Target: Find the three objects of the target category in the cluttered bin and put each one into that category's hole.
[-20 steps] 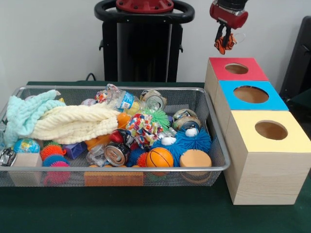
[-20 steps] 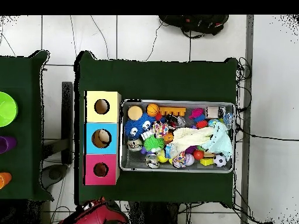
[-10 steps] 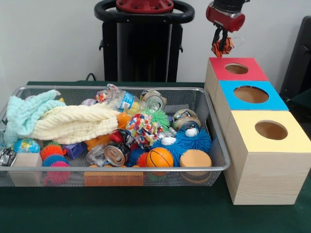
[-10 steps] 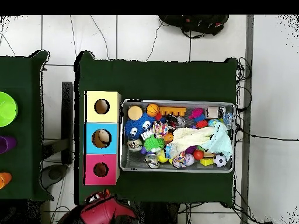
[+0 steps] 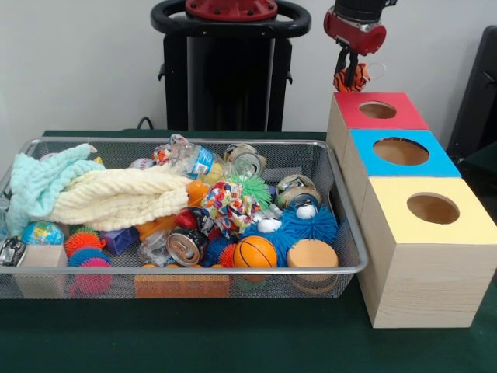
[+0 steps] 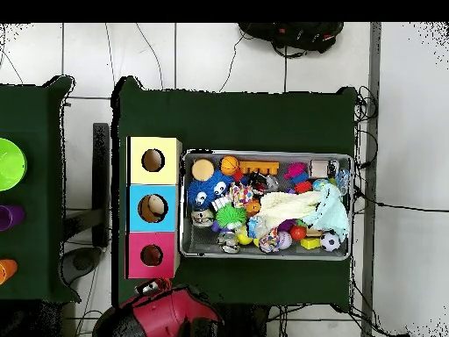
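At the left of the front view, a wire-mesh bin (image 5: 46, 286) is seen on the green table, heaped with clutter: a pale mint cloth (image 5: 35, 186) at its left end, a cream knitted cloth (image 5: 116, 198) beside it, crushed cans (image 5: 186, 247), a small basketball (image 5: 255, 252) against the near rim and a blue spiky toy (image 5: 307, 227) toward the right end. To the right of the bin, three wooden boxes are lined up, topped yellow (image 5: 435, 210), blue (image 5: 400, 151) and red (image 5: 378, 110), each with a round hole. Above the far left corner of the red box, the gripper (image 5: 351, 76) is closed around a small orange-and-black striped toy (image 5: 345, 80), which hangs behind the box's far edge rather than over its hole. This toy is judged to be one of the three targets, lifted out but not yet dropped; which hole it belongs to cannot be told. In the overhead view something pale seems to lie in the blue box's hole, though it cannot be identified. How many targets remain in the bin cannot be judged, since much is buried under the cloths. The toy's shape is partly hidden by the fingers.
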Controlling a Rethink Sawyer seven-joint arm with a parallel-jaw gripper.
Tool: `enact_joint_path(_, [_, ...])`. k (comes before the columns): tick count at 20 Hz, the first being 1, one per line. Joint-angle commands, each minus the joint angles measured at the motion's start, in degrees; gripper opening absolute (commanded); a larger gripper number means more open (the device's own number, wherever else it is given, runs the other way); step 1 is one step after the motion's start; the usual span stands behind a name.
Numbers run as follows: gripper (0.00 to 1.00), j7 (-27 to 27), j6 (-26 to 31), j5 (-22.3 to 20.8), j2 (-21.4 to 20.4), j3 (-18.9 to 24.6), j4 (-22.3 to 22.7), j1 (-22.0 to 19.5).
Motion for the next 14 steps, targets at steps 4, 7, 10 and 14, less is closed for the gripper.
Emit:
enact_joint_path(4, [0.0,-0.75,1.4,2.59,2.28,3.42,-8.31,0.67])
enact_joint_path(7, [0.0,-1.58,1.94,3.96,0.59,5.26,-6.98,-0.61])
enact_joint_path(10, [0.0,-3.83,4.72,7.24,-3.77,9.35,-3.95,-3.8])
enact_joint_path(14, [0.0,-7.9,9.51,13.26,-10.86,16.11,0.53,-9.37])
